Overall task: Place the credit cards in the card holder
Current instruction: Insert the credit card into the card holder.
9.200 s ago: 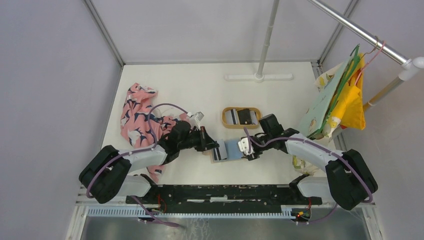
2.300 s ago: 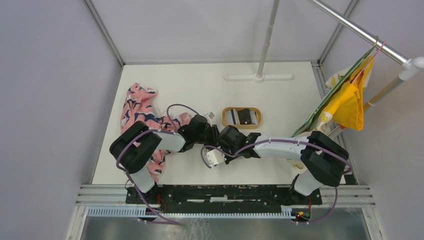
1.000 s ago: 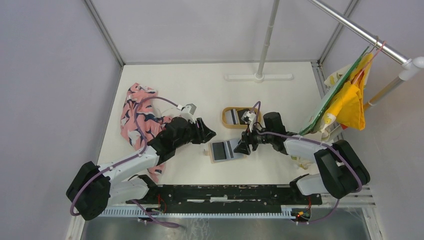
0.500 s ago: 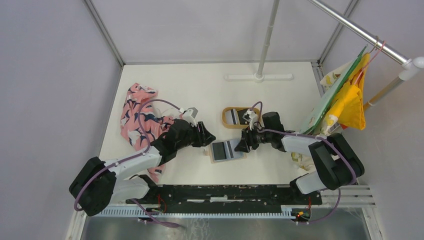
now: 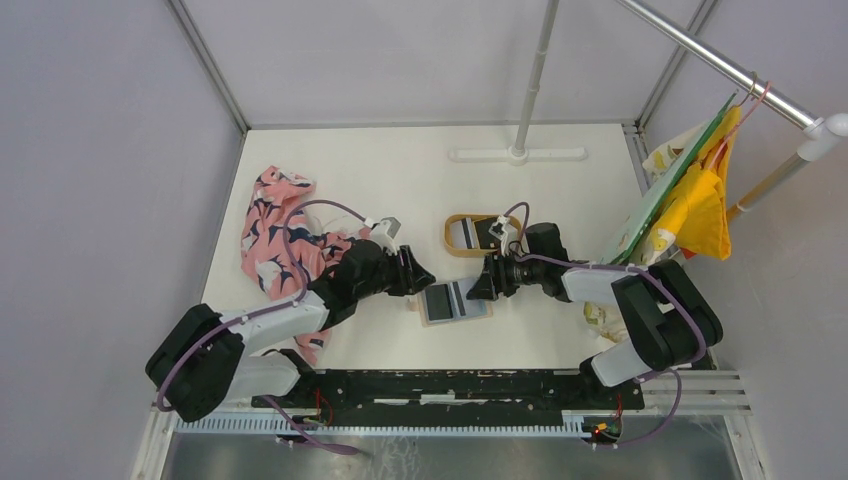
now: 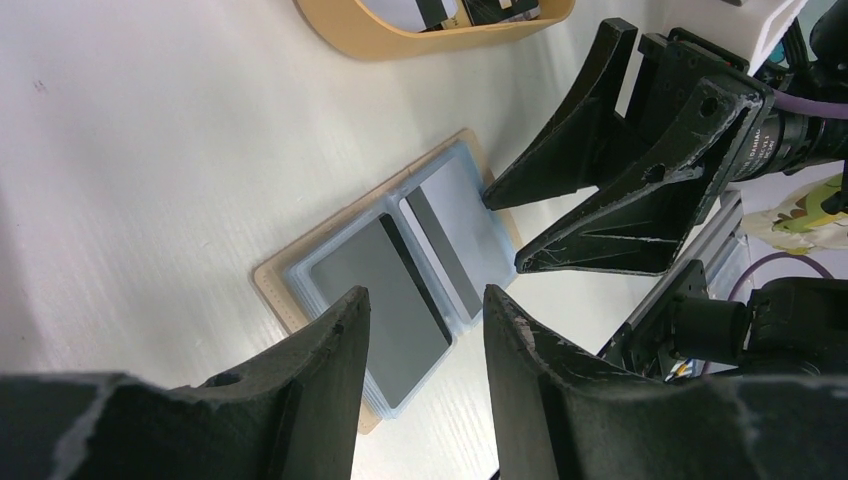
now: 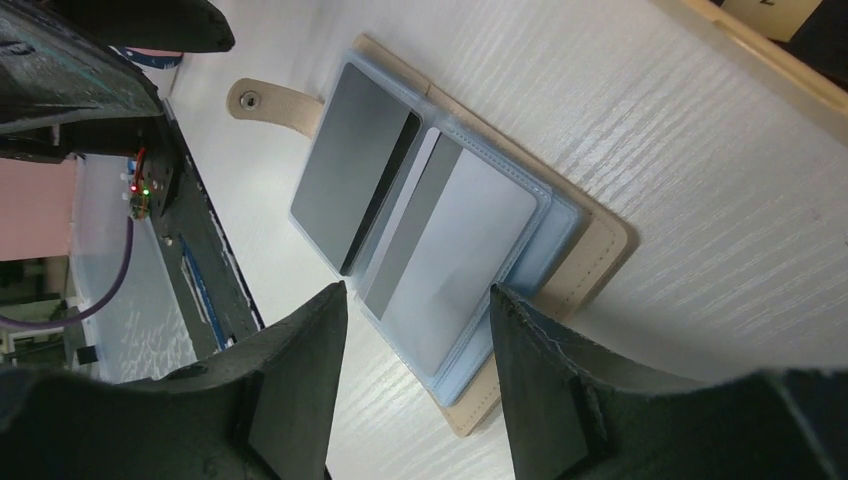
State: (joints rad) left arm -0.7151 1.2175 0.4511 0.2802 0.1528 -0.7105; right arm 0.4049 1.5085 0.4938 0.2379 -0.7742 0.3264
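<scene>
The card holder [image 5: 455, 301] lies open and flat on the table, tan outside, blue sleeves inside, its tab [image 7: 263, 100] at the left end. A dark credit card [image 7: 350, 180] sits in the left sleeve, and a pale one with a grey stripe [image 7: 462, 245] in the right sleeve. More credit cards [image 5: 488, 232] lie in the oval tray [image 5: 450, 236] behind. My left gripper [image 5: 420, 279] hovers at the holder's left edge, open and empty. My right gripper [image 5: 479, 286] is at its right edge, open and empty, fingertips [image 6: 488, 199] touching or nearly touching the sleeve.
A pink patterned cloth [image 5: 276, 228] lies at the left under my left arm. A pole on a white base [image 5: 517, 154] stands at the back. Green and yellow cloths [image 5: 696, 205] hang from a rail at the right.
My right gripper has edged toward the back, still at the holder's right edge, its jaws widening a little. My left gripper has drifted slightly toward the back. The holder has not moved, but the sleeve with the pale striped card has turned from left to right.
</scene>
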